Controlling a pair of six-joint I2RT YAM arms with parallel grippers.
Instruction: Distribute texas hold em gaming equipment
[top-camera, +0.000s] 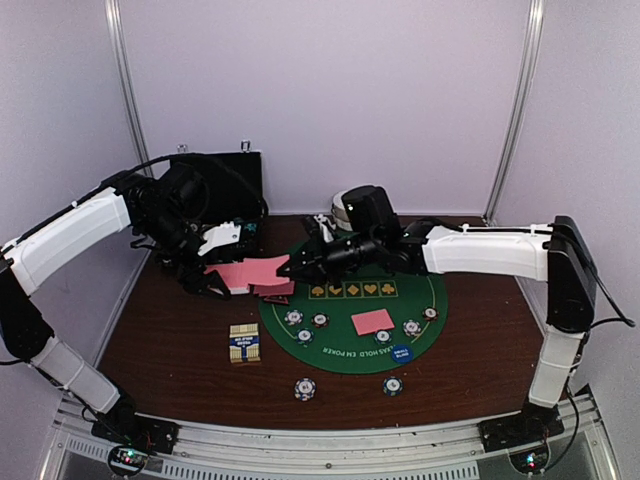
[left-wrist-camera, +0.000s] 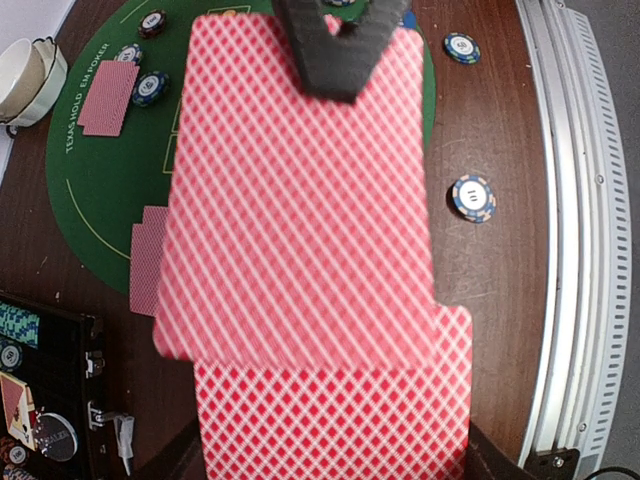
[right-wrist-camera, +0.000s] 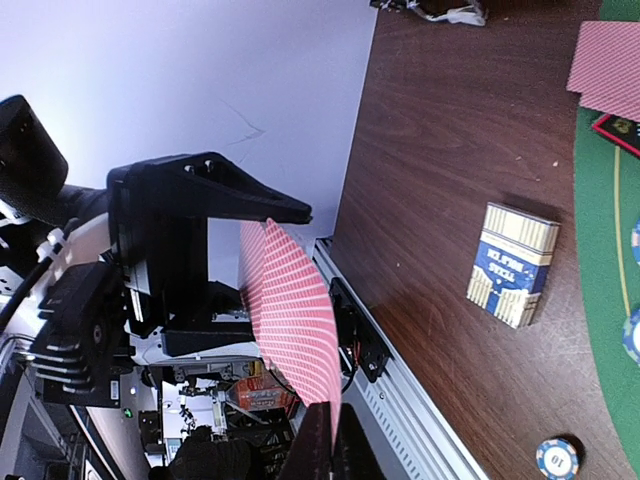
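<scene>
Pink-backed cards (left-wrist-camera: 300, 220) sit pinched by left claw (top-camera: 222, 280) and outstretched right claw (top-camera: 292, 268).

High rear overview; both wrists close on cards (left-wrist-camera: 300, 200)

You can pass over bare wood along the table's (top-camera: 490, 350) right edge and front-left corner, but the card box (top-camera: 244, 343), two front-edge chips (top-camera: 305, 388) and both arms (top-camera: 480, 250) meeting over the cards (top-camera: 250, 272) block the left-centre.

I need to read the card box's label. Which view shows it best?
Right wrist: the card box is close, label facing the camera. Top external shows the box small; left wrist doesn't show it.
</scene>
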